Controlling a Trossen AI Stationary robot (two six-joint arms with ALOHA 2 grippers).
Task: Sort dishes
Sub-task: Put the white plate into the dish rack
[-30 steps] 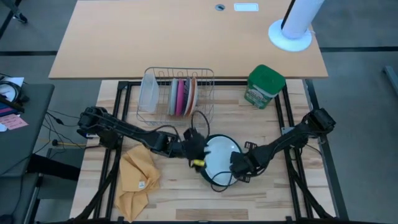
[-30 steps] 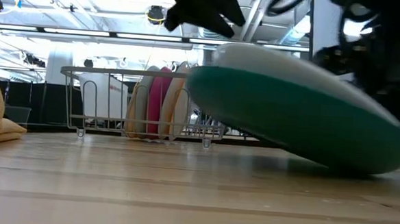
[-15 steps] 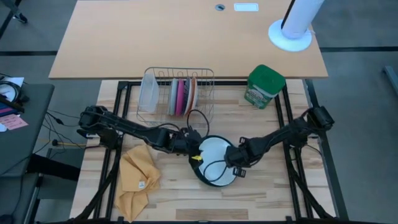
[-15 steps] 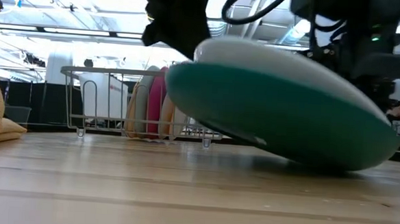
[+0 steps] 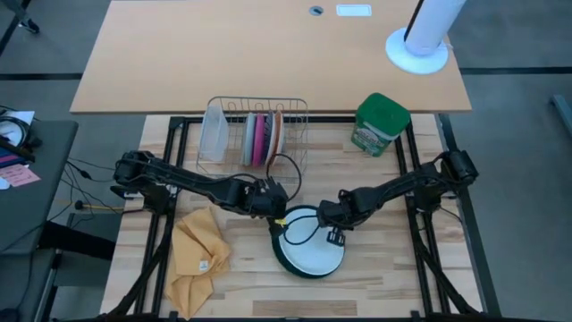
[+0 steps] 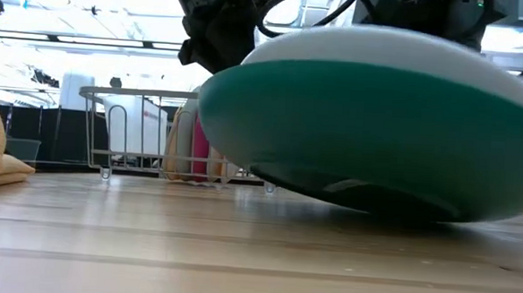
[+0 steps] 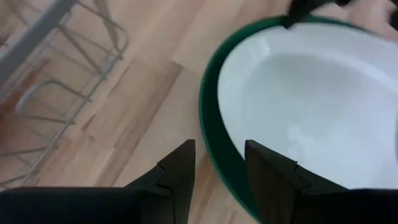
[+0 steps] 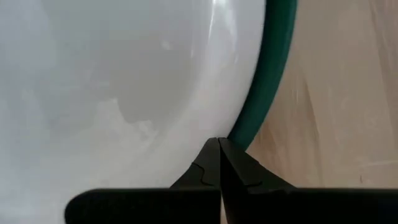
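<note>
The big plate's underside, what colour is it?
Dark green, while the top of the big plate is white. The low view shows the underside best.

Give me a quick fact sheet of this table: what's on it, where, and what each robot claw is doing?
big plate: white plate with green rim, front middle of the table, one side lifted off the wood
rack: wire dish rack at the back, holding small plates upright and a frosted container
left gripper: fingers straddling the plate's rim
right gripper: shut, over the plate's opposite edge
other items: green canister back right; yellow cloth front left
</note>
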